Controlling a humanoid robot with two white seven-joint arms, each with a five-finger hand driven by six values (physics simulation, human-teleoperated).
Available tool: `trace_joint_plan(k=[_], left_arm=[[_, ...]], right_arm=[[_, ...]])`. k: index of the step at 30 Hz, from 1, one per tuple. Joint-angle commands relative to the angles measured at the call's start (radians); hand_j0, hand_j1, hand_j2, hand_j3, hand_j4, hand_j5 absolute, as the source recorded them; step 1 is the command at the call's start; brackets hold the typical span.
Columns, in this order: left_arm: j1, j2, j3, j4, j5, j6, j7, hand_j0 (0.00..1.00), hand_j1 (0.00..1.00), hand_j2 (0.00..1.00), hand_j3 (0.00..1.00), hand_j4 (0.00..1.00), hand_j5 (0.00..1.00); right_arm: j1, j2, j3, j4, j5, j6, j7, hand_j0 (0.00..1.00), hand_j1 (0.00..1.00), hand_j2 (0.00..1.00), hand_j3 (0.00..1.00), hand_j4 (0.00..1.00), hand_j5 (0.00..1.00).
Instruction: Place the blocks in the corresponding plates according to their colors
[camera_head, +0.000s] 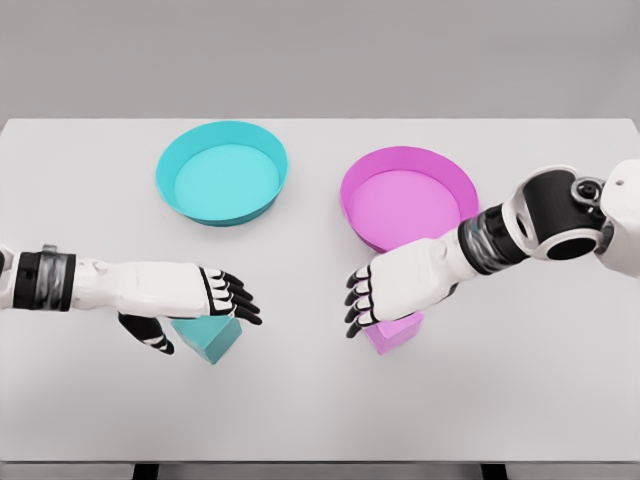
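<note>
Head view: both hands hover open over their blocks, nothing gripped.

The left hand (205, 295), fingers spread, sits above the cyan block (210, 338); the right hand (385, 290), likewise open, covers the magenta block (393, 332), just in front of the magenta plate (455, 180). A shallow close could push either block across the tabletop (320, 400). The cyan plate (222, 172) lies farther off; nothing blocks either path.

A wide strip of bare bench (300, 400) is left open between the left hand (185, 295) and the right hand (395, 285). Farther back, the way is blocked by the teal plate (222, 172) and the pink plate (408, 198), though a gap is kept between them.
</note>
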Motion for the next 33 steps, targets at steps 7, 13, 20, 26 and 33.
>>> trace_joint_plan(k=[7, 13, 20, 26, 33], left_arm=[[0.000, -0.024, 0.000, 0.019, 0.005, 0.003, 0.000, 1.00, 1.00, 1.00, 1.00, 1.00, 1.00], [0.002, -0.041, 0.000, 0.037, 0.005, 0.003, 0.000, 1.00, 1.00, 1.00, 1.00, 1.00, 1.00], [0.023, -0.043, 0.006, 0.060, 0.005, 0.003, 0.000, 1.00, 1.00, 1.00, 1.00, 1.00, 1.00], [0.025, -0.050, 0.000, 0.068, 0.005, 0.003, 0.000, 0.95, 0.95, 0.95, 0.95, 0.95, 0.95], [0.052, -0.050, 0.008, 0.068, -0.028, 0.003, 0.000, 0.83, 0.83, 0.83, 0.83, 0.83, 0.83]], right_arm=[[0.000, 0.001, 0.016, 0.001, 0.020, 0.002, 0.000, 1.00, 1.00, 1.00, 1.00, 1.00, 1.00], [0.000, 0.004, 0.028, 0.003, 0.026, 0.002, 0.000, 1.00, 1.00, 1.00, 1.00, 1.00, 1.00], [-0.006, 0.004, 0.024, 0.006, 0.028, 0.002, 0.000, 0.88, 0.88, 0.88, 0.88, 0.88, 0.88], [-0.008, 0.006, 0.021, 0.006, 0.026, 0.002, 0.000, 0.66, 0.66, 0.66, 0.66, 0.66, 0.66], [-0.008, 0.006, 0.021, 0.007, 0.026, 0.002, 0.000, 0.56, 0.56, 0.56, 0.56, 0.56, 0.56]])
